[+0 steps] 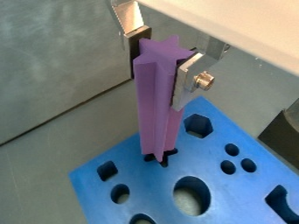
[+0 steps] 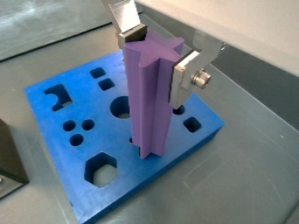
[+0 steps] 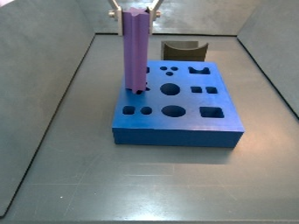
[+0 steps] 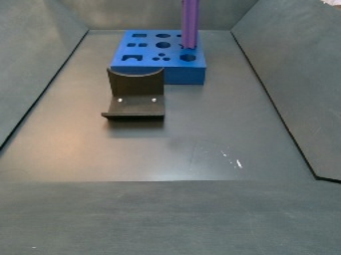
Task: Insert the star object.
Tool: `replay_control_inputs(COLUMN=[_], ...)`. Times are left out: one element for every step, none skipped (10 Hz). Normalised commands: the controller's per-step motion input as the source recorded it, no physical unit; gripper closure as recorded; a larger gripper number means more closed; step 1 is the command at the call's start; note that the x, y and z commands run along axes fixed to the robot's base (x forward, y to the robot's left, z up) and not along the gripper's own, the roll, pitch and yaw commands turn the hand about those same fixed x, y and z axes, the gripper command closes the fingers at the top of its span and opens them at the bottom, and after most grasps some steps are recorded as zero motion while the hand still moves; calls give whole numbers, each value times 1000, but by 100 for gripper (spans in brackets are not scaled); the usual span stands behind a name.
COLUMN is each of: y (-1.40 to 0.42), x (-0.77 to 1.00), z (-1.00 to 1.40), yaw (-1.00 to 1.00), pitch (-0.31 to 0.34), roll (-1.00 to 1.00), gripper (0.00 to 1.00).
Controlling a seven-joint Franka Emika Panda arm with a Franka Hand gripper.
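The star object [image 3: 136, 48], a long light purple ridged prism, stands upright over the blue block [image 3: 187, 122]. It also shows in both wrist views [image 1: 156, 105] [image 2: 149, 96] and in a side view [image 4: 190, 25]. My gripper [image 1: 160, 66] [image 2: 158, 59] is shut on its upper end, with one silver finger [image 1: 187, 83] pressed flat against a side. In a side view the gripper [image 3: 138, 7] is at the frame's top edge. The star's lower end meets the block's top [image 1: 117, 175] at a dark hole near one edge. How deep it sits I cannot tell.
The blue block [image 2: 59, 105] has several other holes: round, square, hexagonal and others. The dark fixture [image 4: 134, 95] stands on the floor beside the block and also shows in a side view [image 3: 181, 48]. Grey walls enclose the floor [image 4: 173, 149].
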Motion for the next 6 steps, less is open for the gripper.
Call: replay_control_inputs(y=[0, 0, 0, 0, 0, -86], x=[594, 446, 323, 183, 66, 0], z=[-649, -963, -1000, -977, -871, -726], yaw=[220, 286, 400, 486, 571, 617], pitch=[44, -33, -59, -107, -157, -220], roll=[183, 99, 41, 61, 77, 87], gripper=[100, 100, 100, 100, 100, 100])
